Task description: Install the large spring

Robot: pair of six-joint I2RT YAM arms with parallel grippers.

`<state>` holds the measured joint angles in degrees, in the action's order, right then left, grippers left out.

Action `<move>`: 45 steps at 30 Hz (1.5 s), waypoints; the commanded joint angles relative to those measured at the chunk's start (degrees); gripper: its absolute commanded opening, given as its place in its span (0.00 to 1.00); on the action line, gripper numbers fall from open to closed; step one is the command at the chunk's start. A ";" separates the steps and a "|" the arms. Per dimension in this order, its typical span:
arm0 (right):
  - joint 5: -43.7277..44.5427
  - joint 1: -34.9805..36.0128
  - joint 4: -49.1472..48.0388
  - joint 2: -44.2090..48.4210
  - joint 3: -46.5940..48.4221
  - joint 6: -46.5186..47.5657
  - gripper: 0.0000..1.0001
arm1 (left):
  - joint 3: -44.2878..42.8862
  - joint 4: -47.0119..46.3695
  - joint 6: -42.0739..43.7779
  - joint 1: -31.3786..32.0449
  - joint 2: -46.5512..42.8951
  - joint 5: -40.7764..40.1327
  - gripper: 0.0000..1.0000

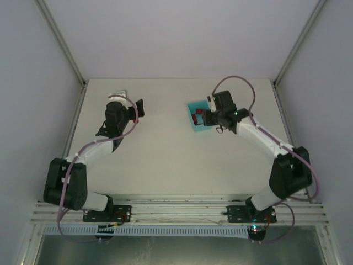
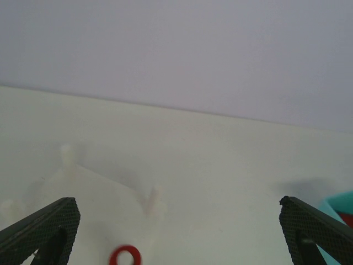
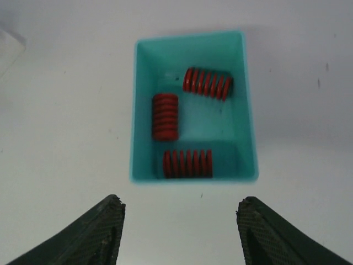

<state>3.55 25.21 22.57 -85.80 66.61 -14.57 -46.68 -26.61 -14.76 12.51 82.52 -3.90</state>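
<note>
Step in hand: judged to be the pick; one spring already stands on the fixture.
Right pincer: half open and closing, nothing between the fingers, hovering just short of the teal bin.
Left pincer: spread and also empty, poised over the white fixture at the far left of the table.
Springs: three red coils lie flat in the bin: near spring, middle spring, far spring. They look close in size, so I cannot tell which is the large one.
Fixture: pale posts stand up from it and a red spring stands at its near edge. Which seat takes the spring cannot be made out.
Doing it well: move forward over the bin and turn the wrist so the fingers close across a coil's width. The middle spring lies against the left wall; the near one hugs the front wall, which leaves a finger little room.
Risk: a coil may roll or squirt out under a glancing pinch.
</note>
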 commanded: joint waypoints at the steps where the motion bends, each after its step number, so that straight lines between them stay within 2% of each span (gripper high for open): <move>1: -2.76 -1.96 9.19 -7.67 11.00 8.25 0.58 | 4.94 3.19 -2.60 2.38 -6.27 4.93 0.99; 5: -2.97 -2.18 15.61 -15.46 19.50 16.51 0.53 | 9.28 2.60 -10.46 3.39 -11.41 5.54 0.99; 7: -2.82 -2.26 16.55 -18.50 22.11 20.14 0.48 | 10.04 4.70 -13.17 3.37 -12.77 6.64 0.99; 12: -2.26 -2.36 23.51 -26.61 32.80 25.48 0.41 | 10.42 9.41 -14.52 3.39 -13.64 7.24 0.99; 21: -0.49 -2.36 28.30 -36.34 43.07 33.07 0.40 | 14.11 8.29 -14.00 3.40 -14.93 5.90 0.99; 31: 3.03 -2.36 26.96 -46.07 51.45 35.21 0.41 | 13.66 8.75 -14.52 3.37 -15.99 5.84 0.99; 36: 3.23 -2.36 26.70 -49.63 53.85 34.89 0.42 | 13.26 9.65 -14.49 3.35 -16.05 5.59 0.99; 45: 3.96 -2.58 26.54 -53.27 53.44 33.92 0.51 | 13.12 8.84 -14.84 3.43 -16.00 6.32 0.99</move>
<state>7.35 22.94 47.44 -136.42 119.22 19.75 -32.64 -17.76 -28.82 15.92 66.89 1.98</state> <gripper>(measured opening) 0.492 0.992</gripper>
